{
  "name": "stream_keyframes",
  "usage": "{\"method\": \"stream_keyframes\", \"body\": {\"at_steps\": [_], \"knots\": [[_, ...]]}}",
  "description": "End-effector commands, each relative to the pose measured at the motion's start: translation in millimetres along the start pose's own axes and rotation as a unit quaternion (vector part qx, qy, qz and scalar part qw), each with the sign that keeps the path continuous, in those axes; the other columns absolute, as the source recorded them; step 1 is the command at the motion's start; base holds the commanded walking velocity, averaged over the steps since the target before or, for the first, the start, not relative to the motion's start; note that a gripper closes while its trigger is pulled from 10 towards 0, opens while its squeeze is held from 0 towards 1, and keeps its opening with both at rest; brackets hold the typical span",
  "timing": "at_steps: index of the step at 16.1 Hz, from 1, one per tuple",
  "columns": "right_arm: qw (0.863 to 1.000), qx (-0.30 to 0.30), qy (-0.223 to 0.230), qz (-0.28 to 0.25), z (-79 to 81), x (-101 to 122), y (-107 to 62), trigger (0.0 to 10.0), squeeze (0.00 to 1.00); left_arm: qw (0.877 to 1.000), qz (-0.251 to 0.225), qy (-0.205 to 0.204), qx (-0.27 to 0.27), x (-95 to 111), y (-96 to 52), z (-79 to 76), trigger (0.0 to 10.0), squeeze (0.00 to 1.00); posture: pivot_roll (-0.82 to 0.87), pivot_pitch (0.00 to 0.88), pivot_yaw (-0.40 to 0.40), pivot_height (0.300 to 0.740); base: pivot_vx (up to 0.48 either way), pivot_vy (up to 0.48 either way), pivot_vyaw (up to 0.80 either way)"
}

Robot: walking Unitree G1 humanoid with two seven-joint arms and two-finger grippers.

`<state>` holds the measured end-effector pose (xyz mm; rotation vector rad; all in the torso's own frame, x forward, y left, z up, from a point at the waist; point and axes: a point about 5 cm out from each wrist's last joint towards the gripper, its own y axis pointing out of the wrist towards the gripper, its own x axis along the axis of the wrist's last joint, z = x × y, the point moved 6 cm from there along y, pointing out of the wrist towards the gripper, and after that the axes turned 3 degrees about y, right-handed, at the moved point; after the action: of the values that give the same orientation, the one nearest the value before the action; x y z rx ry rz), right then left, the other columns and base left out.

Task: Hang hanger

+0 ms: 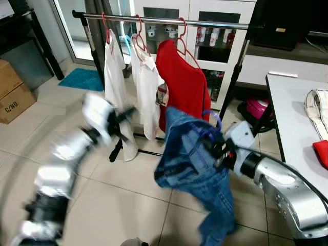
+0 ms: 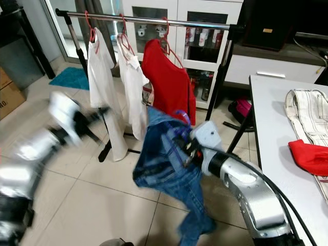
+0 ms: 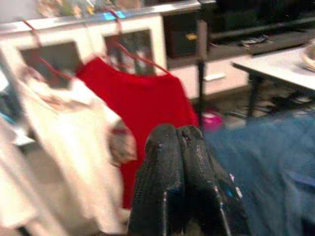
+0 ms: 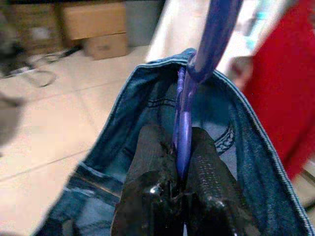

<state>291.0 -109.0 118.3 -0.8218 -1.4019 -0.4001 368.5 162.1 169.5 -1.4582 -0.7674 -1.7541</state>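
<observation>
My right gripper [image 4: 181, 147] is shut on a purple hanger [image 4: 185, 132] that carries blue jeans [image 1: 192, 174]. The jeans hang in front of the clothes rail [image 1: 169, 21], below and just right of the red shirt [image 1: 182, 82]. The hanger's hook [image 1: 214, 117] shows above the denim waistband. My left arm is blurred at the left; its gripper [image 3: 180, 162] is shut and holds nothing, pointing toward the hung shirts. Two white garments [image 1: 115, 82] hang on red hangers at the rail's left part.
A white table [image 1: 292, 118] with folded clothes and a red cloth [image 1: 322, 151] stands at the right. Cardboard boxes [image 1: 13, 92] sit at the far left. A white cabinet [image 1: 205, 31] stands behind the rail, whose right end is bare.
</observation>
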Motion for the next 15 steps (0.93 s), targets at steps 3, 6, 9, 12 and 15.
{"method": "stream_keyframes", "body": {"at_steps": [3,6,9,12,15], "knots": [[0.997,0.056,-0.005,-0.049,17.0,24.0,-4.8,0.0,0.0,0.999,0.022,0.018,0.035,1.3,-7.1,25.3,0.0,0.0,-0.03,0.0,0.058,0.74,0.0,0.0,0.0],[0.996,0.028,0.023,-0.077,9.7,33.4,-2.1,0.0,0.0,0.999,0.021,-0.024,-0.008,-9.2,-9.9,-5.9,4.8,0.0,-0.04,0.0,0.072,0.74,0.0,0.0,0.0],[0.989,0.026,0.074,-0.122,15.6,45.2,4.7,0.0,0.0,0.999,0.025,0.03,-0.036,-29.7,-9.4,-45.5,10.0,1.0,-0.04,0.0,0.089,0.74,0.0,0.0,0.0],[0.985,0.032,0.095,-0.138,18.4,50.6,11.2,0.0,0.0,0.994,-0.022,0.101,0.039,-15.7,-0.6,-40.6,10.0,1.0,-0.03,0.0,0.076,0.74,0.0,0.0,0.0],[0.984,0.045,0.1,-0.141,19.4,54.3,13.9,0.0,0.0,0.991,-0.017,0.119,0.049,-22.0,3.7,-46.1,10.0,1.0,-0.03,0.0,0.069,0.74,0.0,0.0,0.0]]}}
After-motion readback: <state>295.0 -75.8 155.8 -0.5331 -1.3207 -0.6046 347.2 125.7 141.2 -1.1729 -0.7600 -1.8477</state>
